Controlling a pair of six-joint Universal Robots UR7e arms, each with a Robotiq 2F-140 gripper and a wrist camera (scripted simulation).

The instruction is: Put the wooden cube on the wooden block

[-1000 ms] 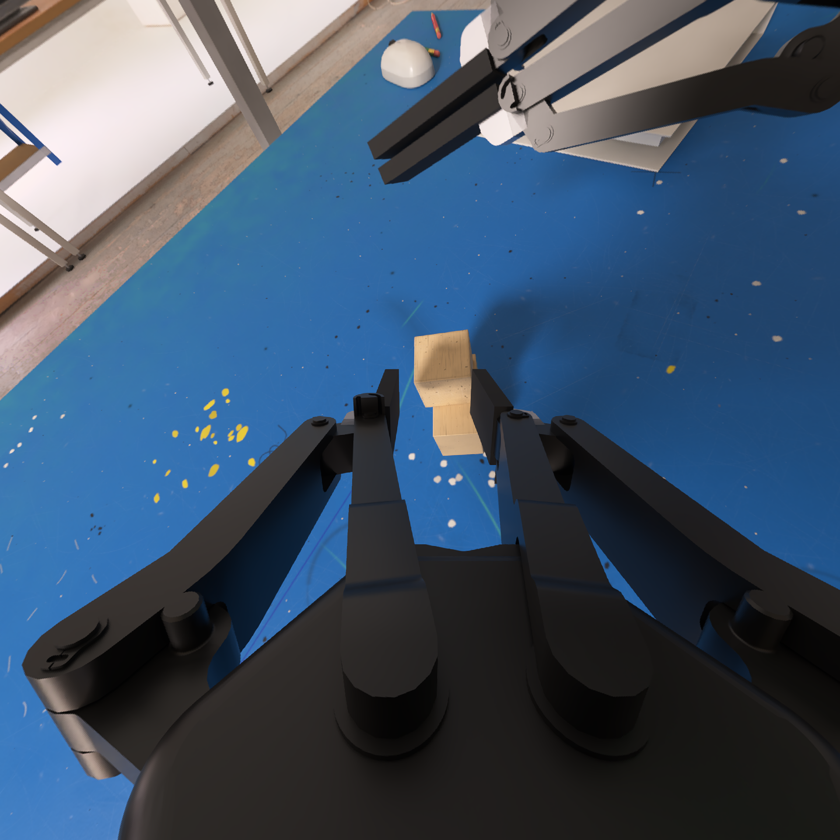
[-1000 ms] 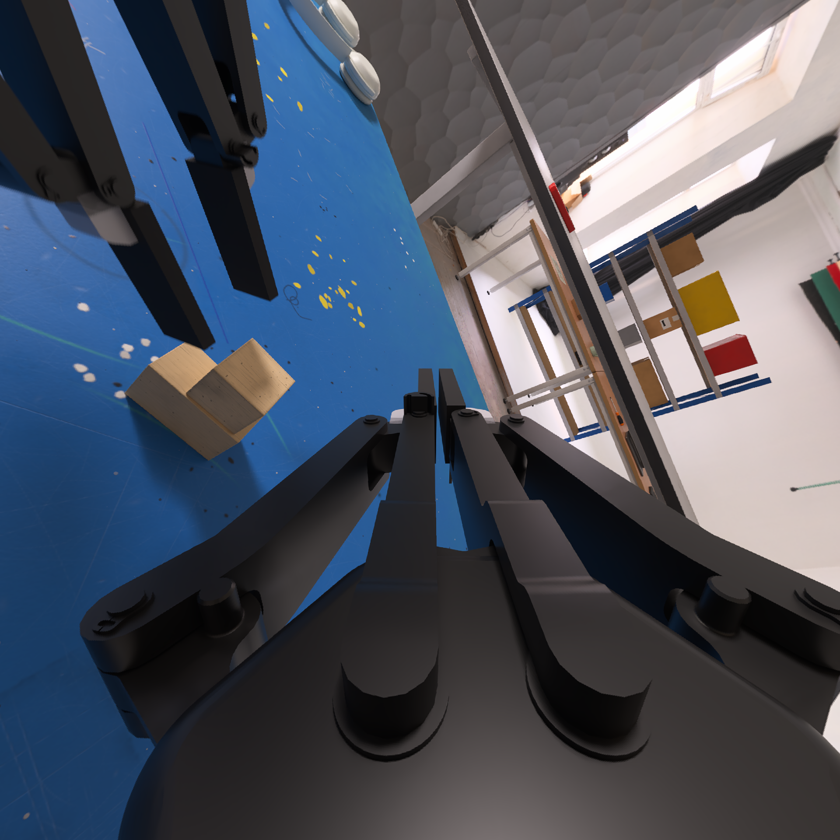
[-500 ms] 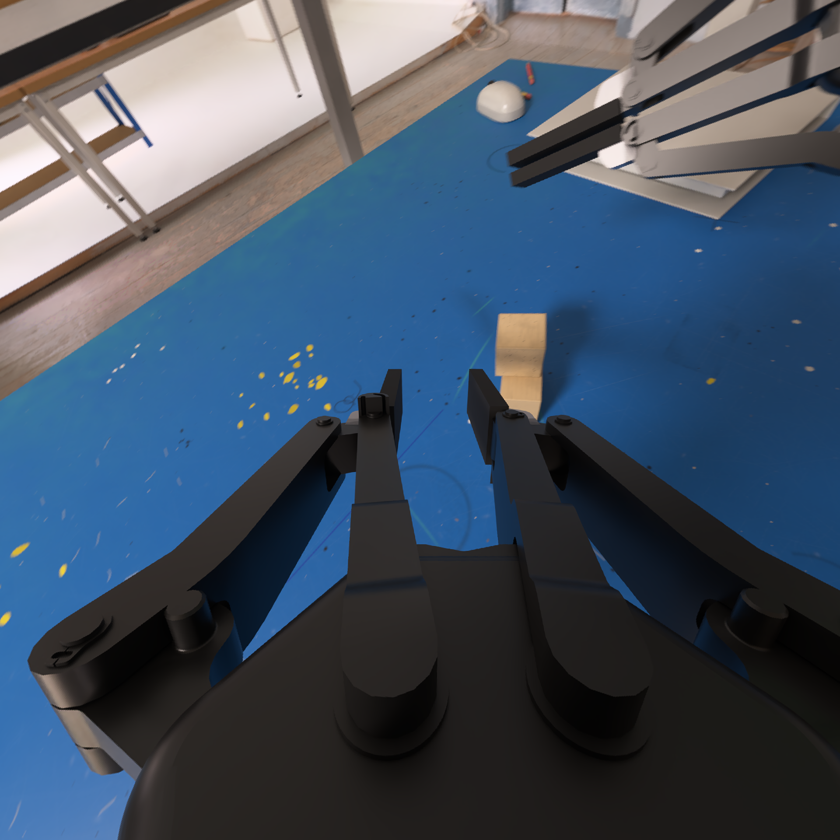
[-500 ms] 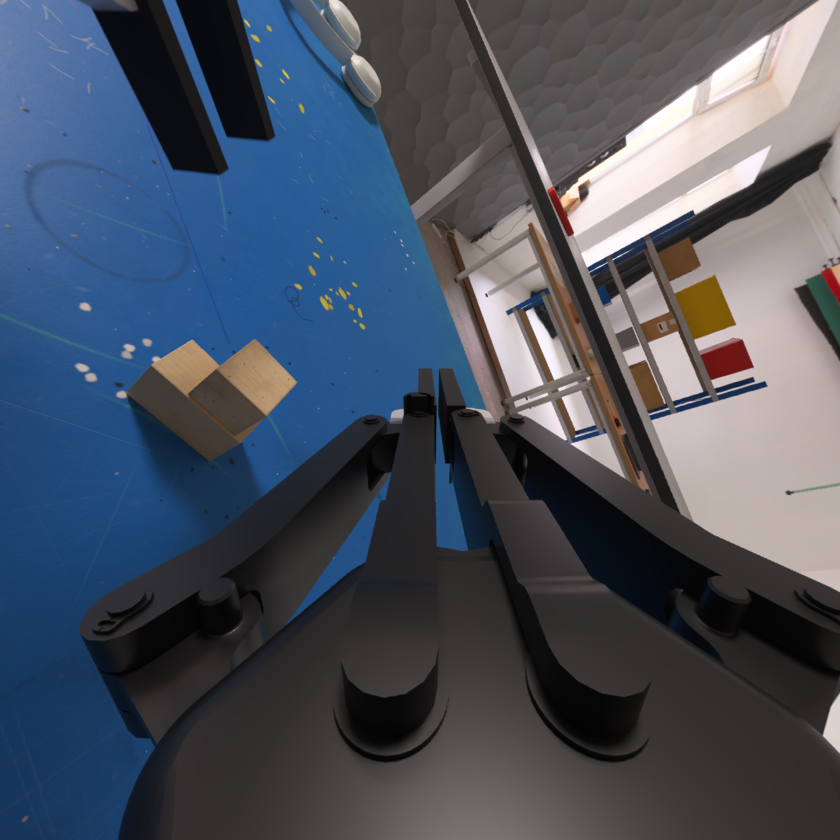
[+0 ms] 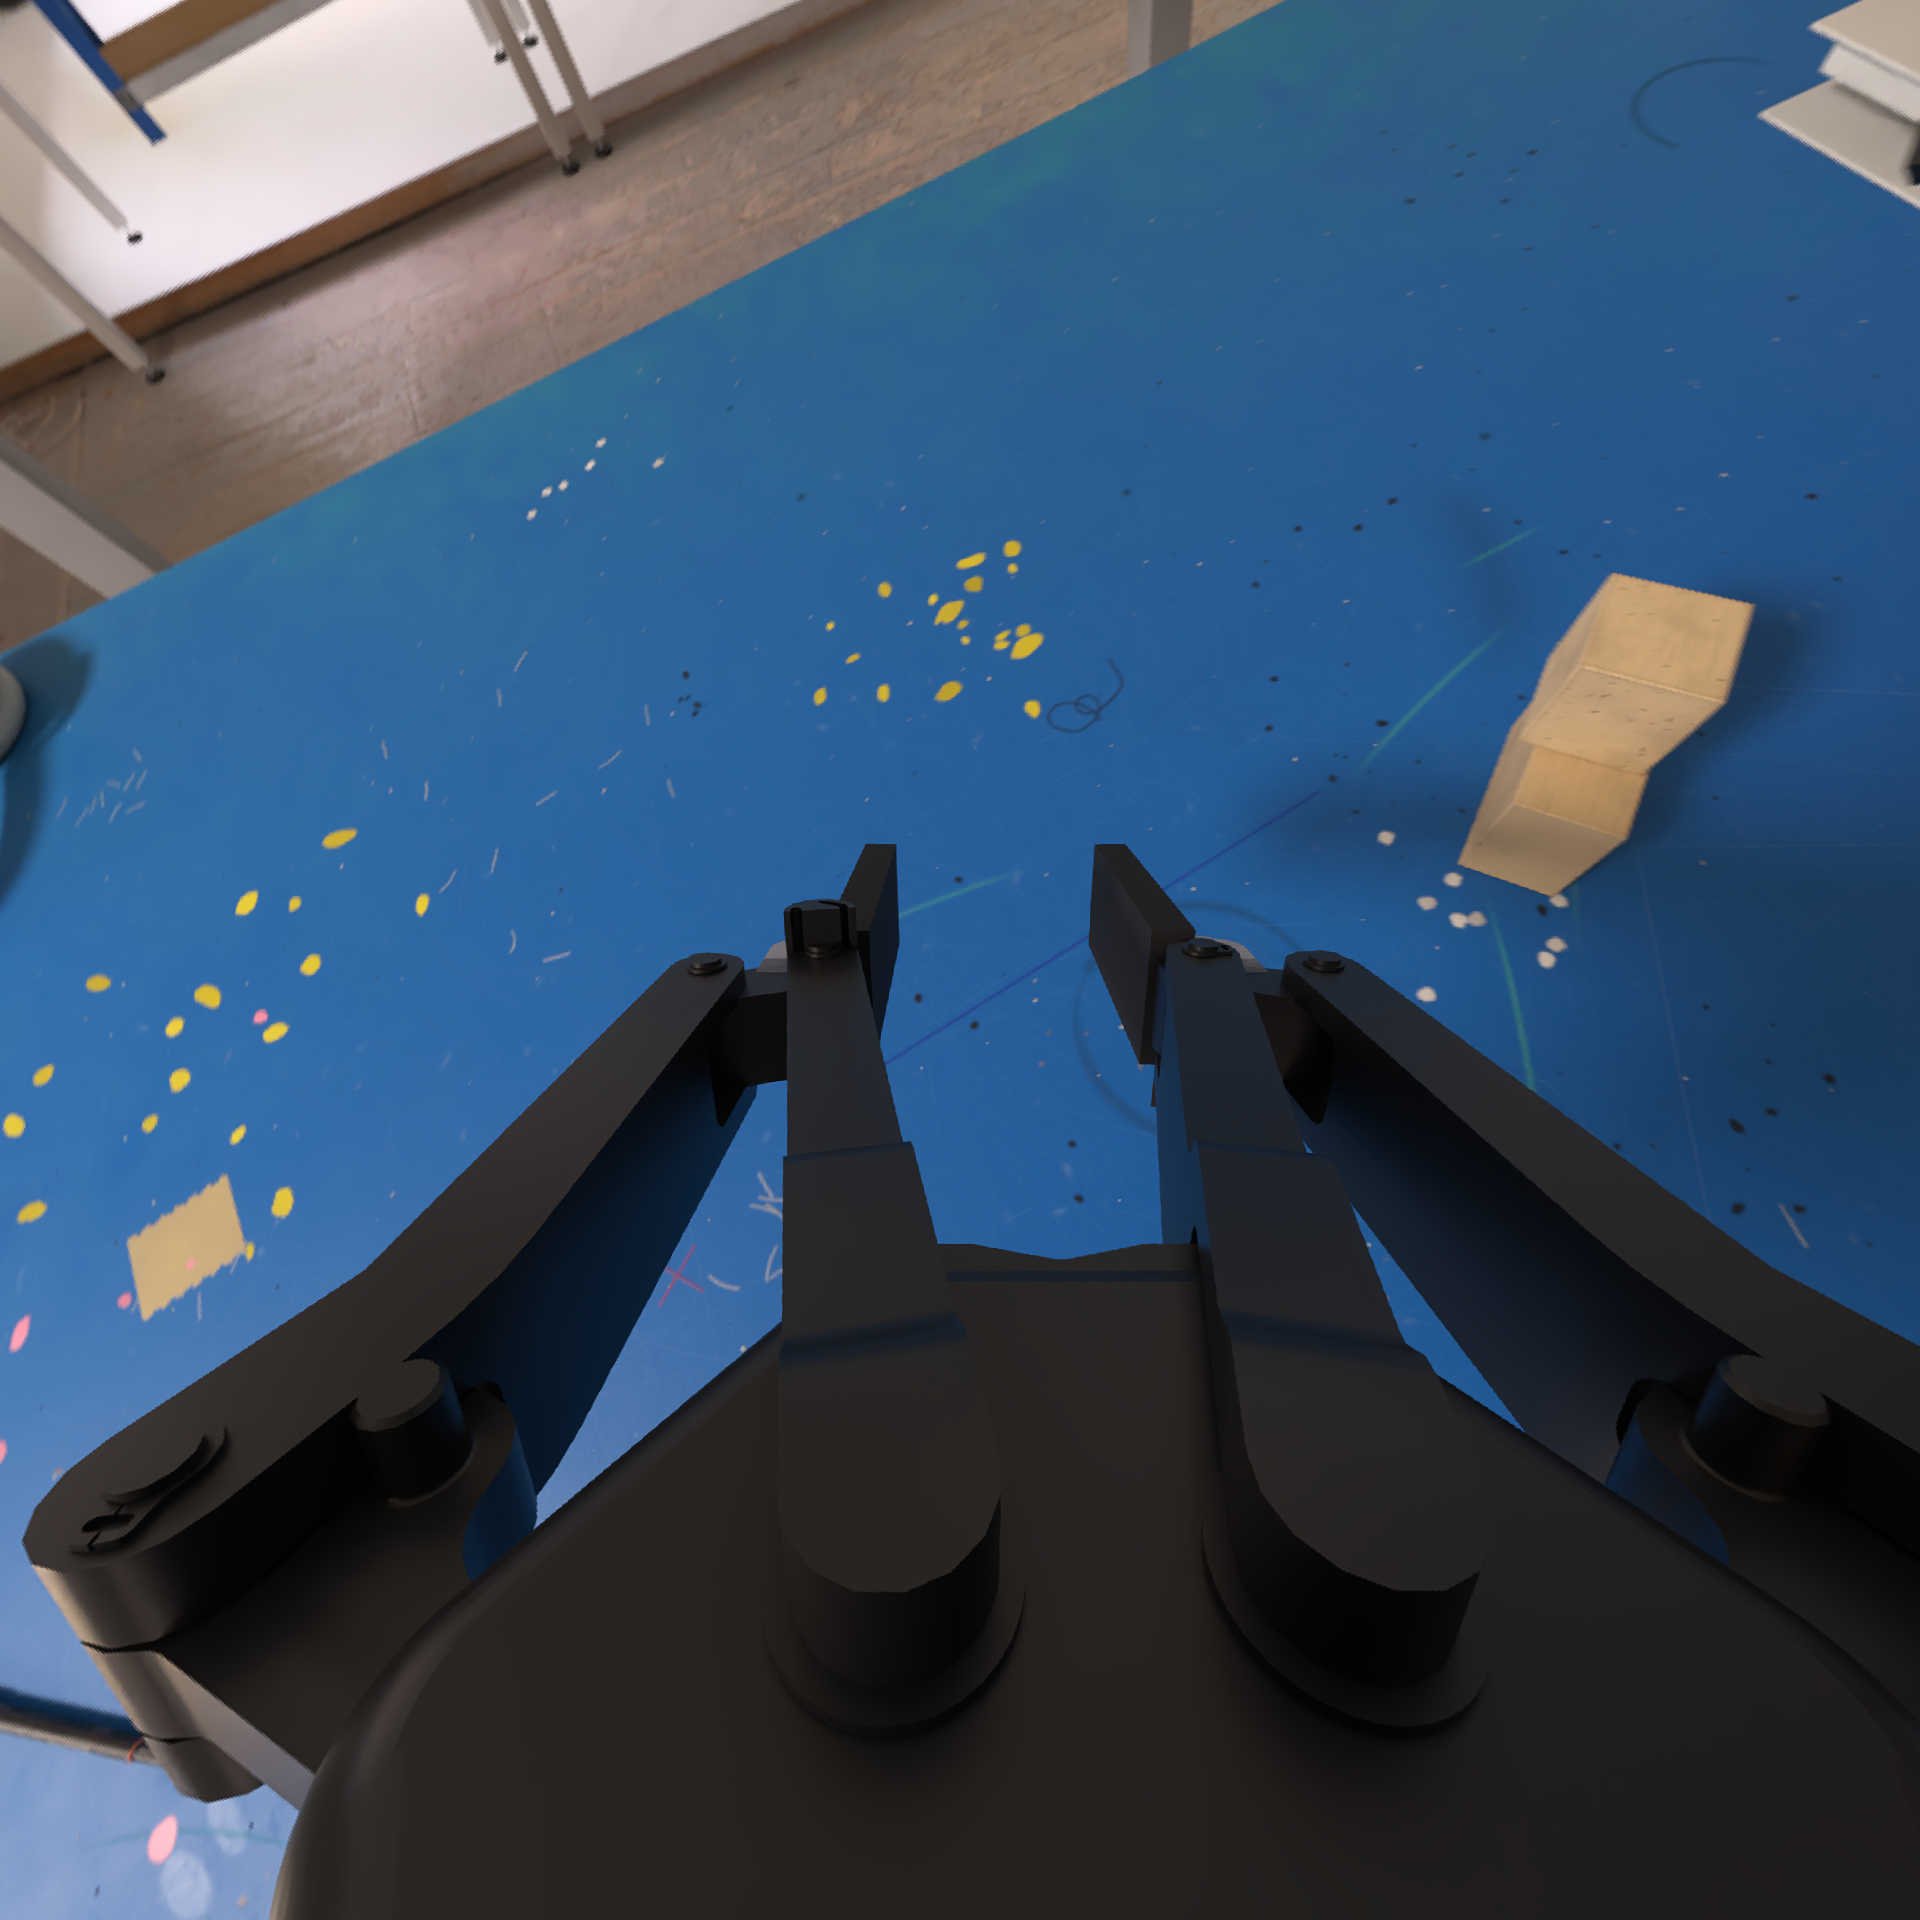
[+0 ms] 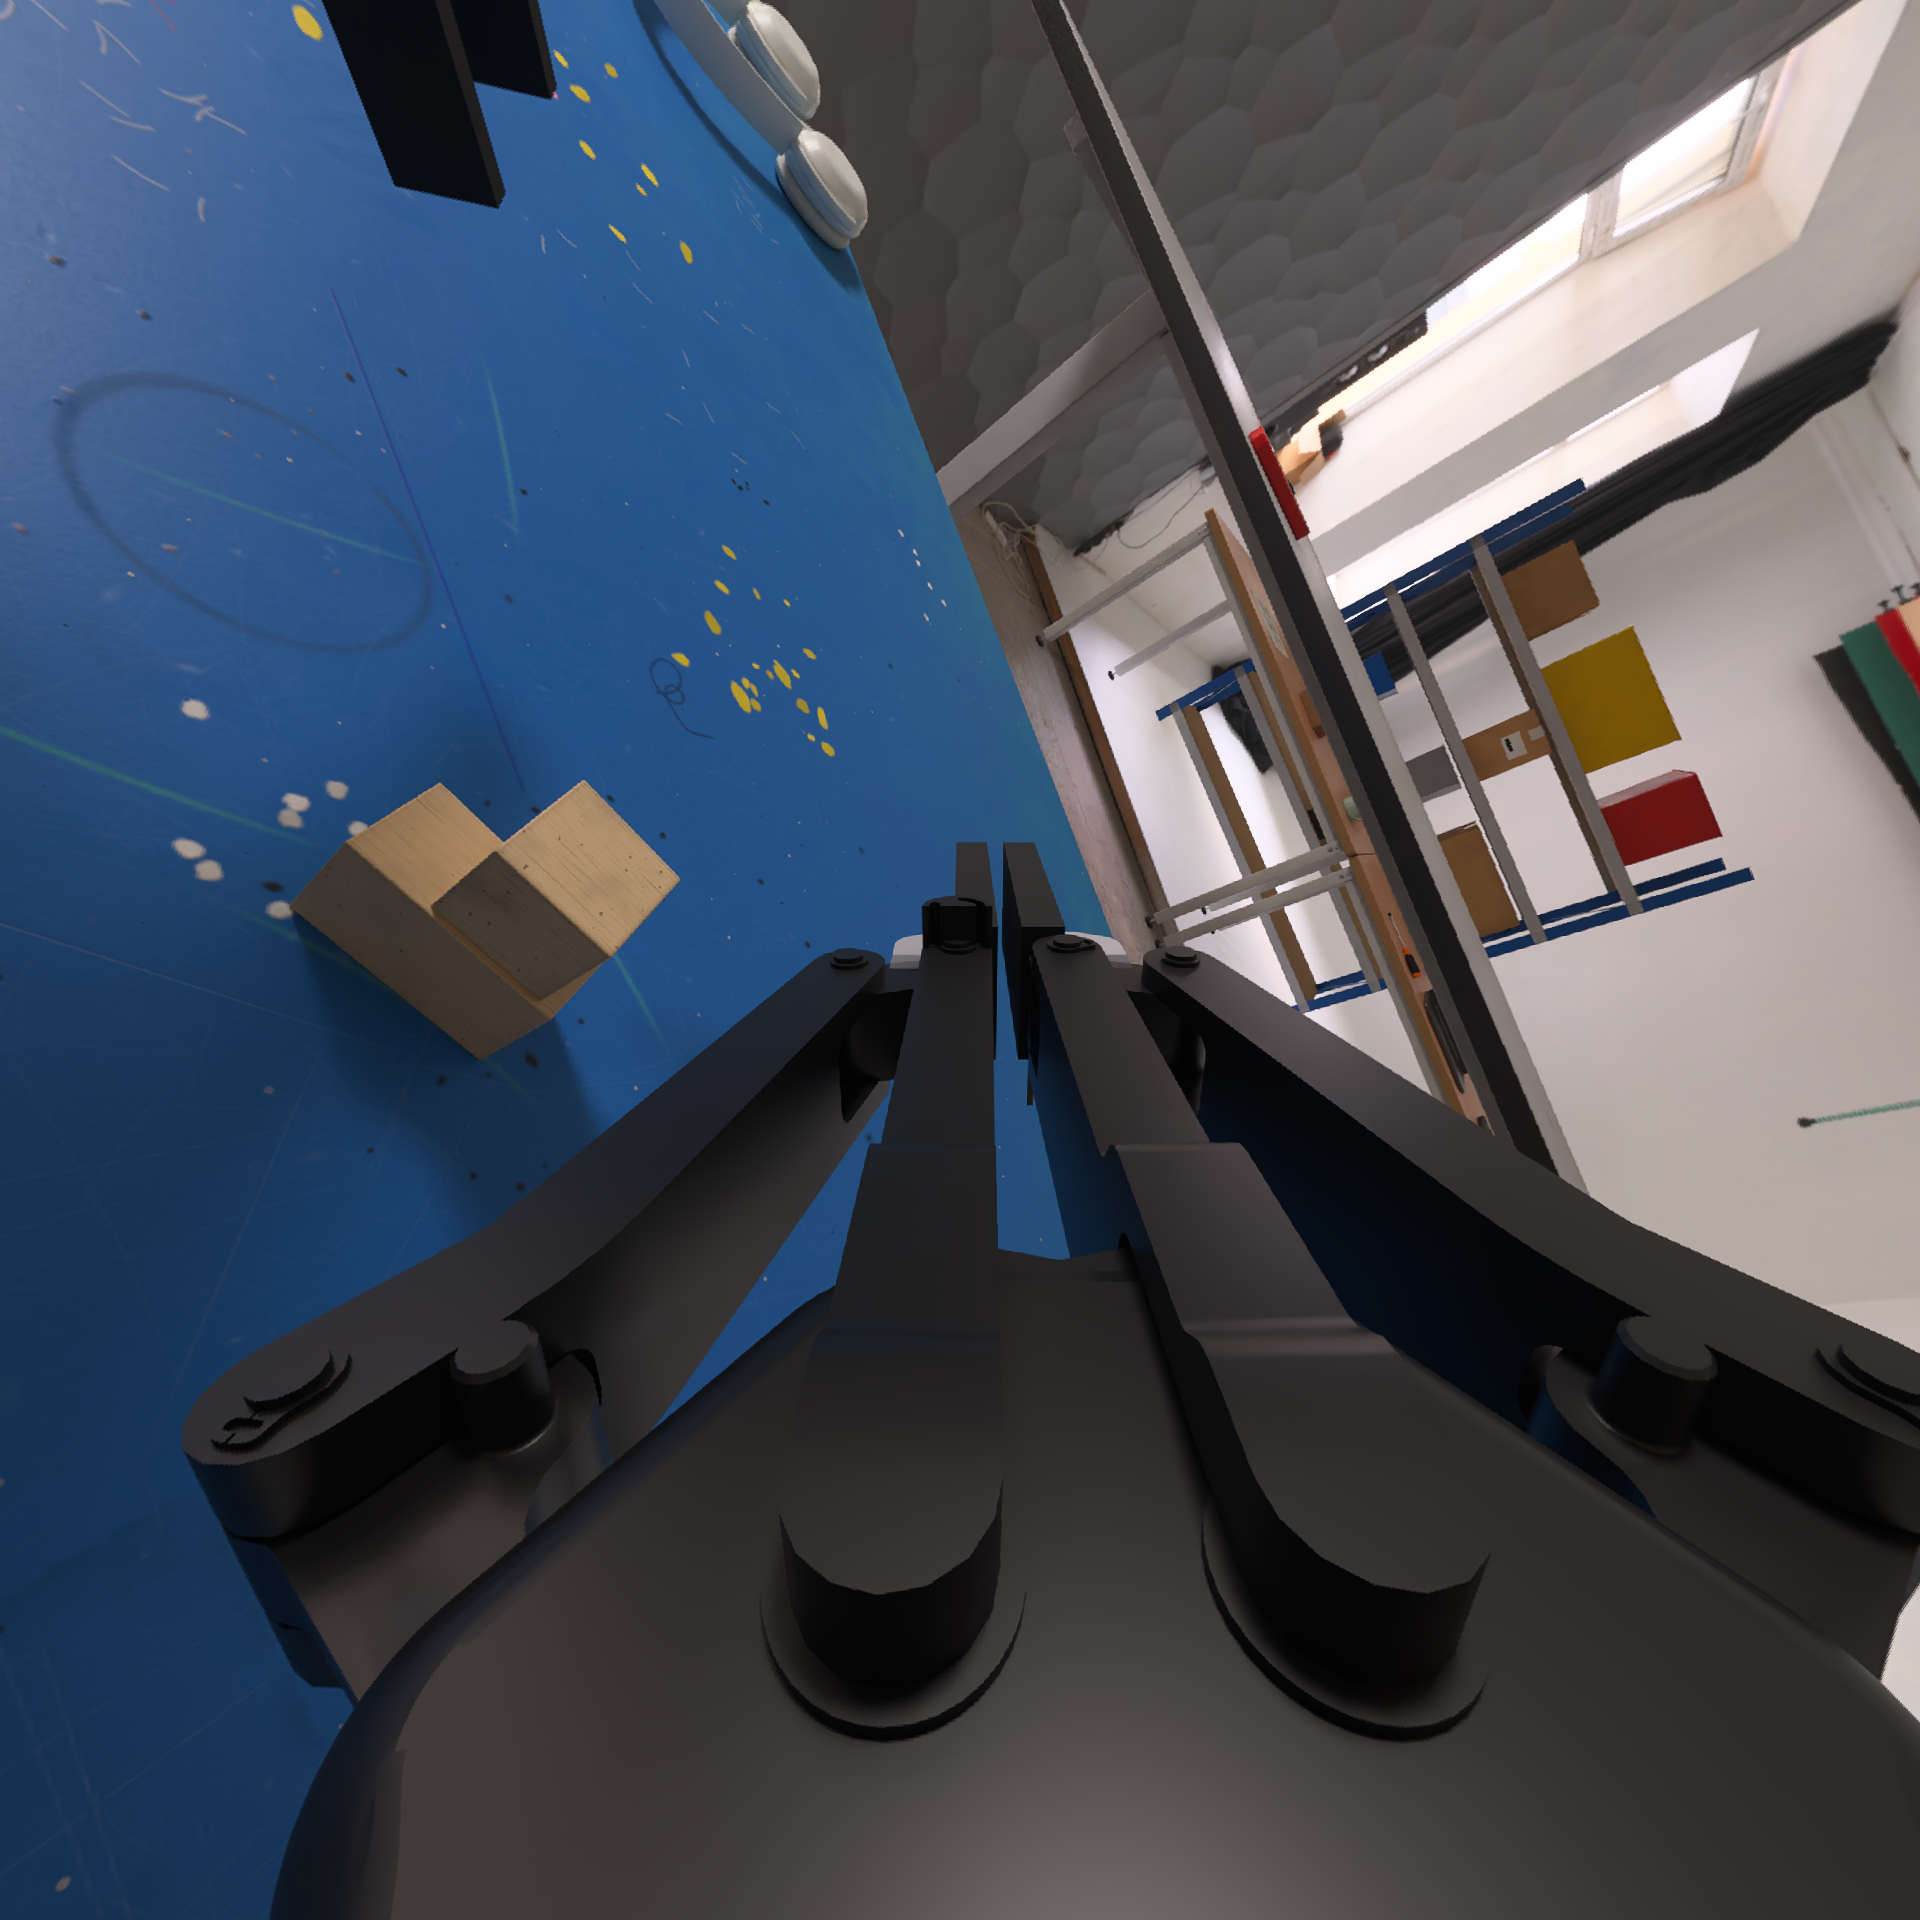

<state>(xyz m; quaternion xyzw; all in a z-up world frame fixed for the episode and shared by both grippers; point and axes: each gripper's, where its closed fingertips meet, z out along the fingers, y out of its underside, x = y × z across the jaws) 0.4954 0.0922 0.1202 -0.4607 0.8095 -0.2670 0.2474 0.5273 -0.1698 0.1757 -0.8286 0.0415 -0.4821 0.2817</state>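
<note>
The wooden cube (image 5: 1636, 675) sits on top of the wooden block (image 5: 1553, 821) on the blue table, at the right of the left wrist view. In the right wrist view the cube (image 6: 566, 888) rests on the block (image 6: 400, 914) at centre left. My left gripper (image 5: 992, 914) is open and empty, above the table, well to the left of the stack. Its fingers (image 6: 436, 114) show at the top of the right wrist view. My right gripper (image 6: 997, 883) is shut and empty, off to the side of the stack.
The blue table (image 5: 1143, 416) has yellow paint specks (image 5: 977, 623) and a tan patch (image 5: 187, 1252). A white base plate (image 5: 1860, 114) lies at the far right corner. White rounded objects (image 6: 821, 177) sit at the table edge. Floor and table legs lie beyond the edge.
My left gripper has drawn back and swung left, away from the stack, staying open. The cube stays on the block. My right gripper has not moved.
</note>
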